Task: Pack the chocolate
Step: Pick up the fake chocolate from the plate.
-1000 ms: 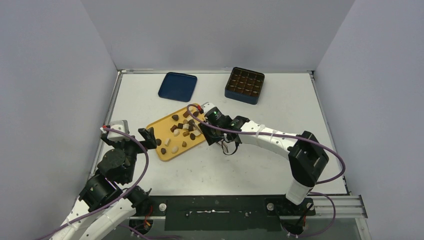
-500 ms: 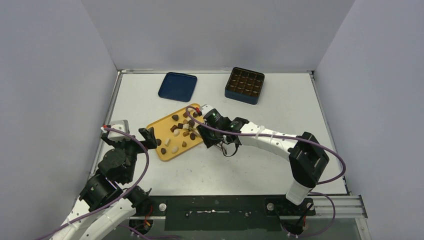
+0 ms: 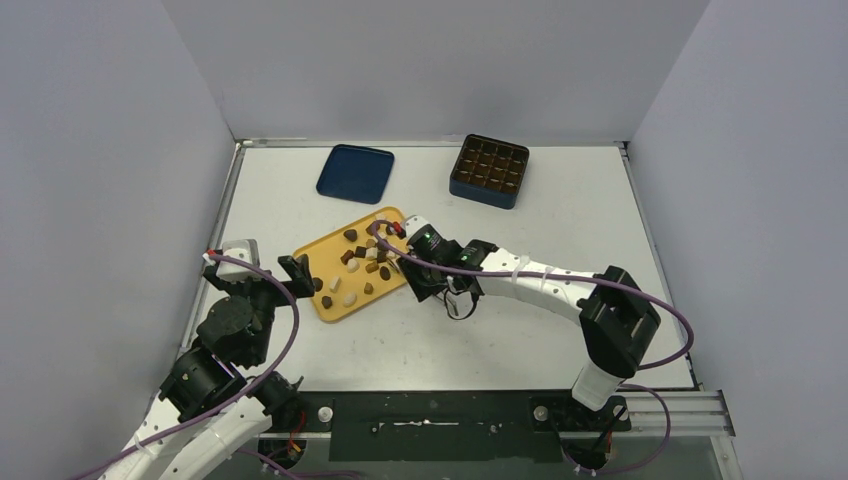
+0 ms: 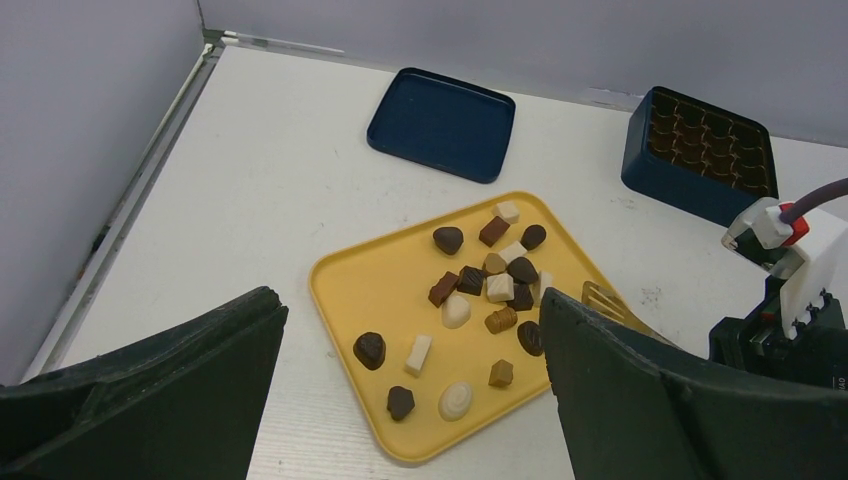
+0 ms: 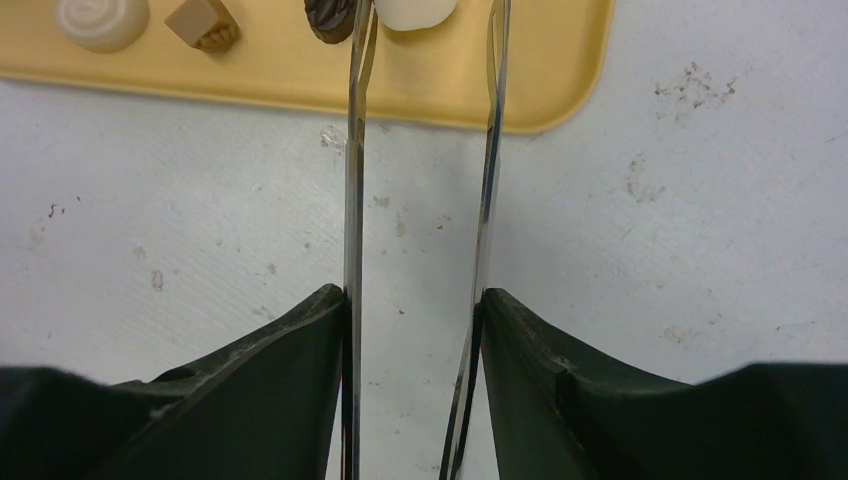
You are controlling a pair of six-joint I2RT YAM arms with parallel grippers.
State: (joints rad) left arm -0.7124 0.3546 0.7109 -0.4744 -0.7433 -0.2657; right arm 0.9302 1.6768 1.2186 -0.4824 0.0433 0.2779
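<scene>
Overhead, two arms flank a yellow tray [image 3: 330, 305] of chocolate [image 3: 368, 262] on the table [image 3: 500, 340].
Top view: the pieces lie loose on the tray, with a dark blue gridded box [image 3: 489, 170] and a flat blue lid [image 3: 355, 172] farther back. Left wrist view: the left gripper [image 4: 410, 300] gapes wide, released, just short of the tray. Right wrist view: the right gripper [image 5: 415, 300] is clenched on thin metal tongs [image 5: 352, 200], whose blades cross the tray rim with a white piece [image 5: 415, 10] between their tips.
</scene>
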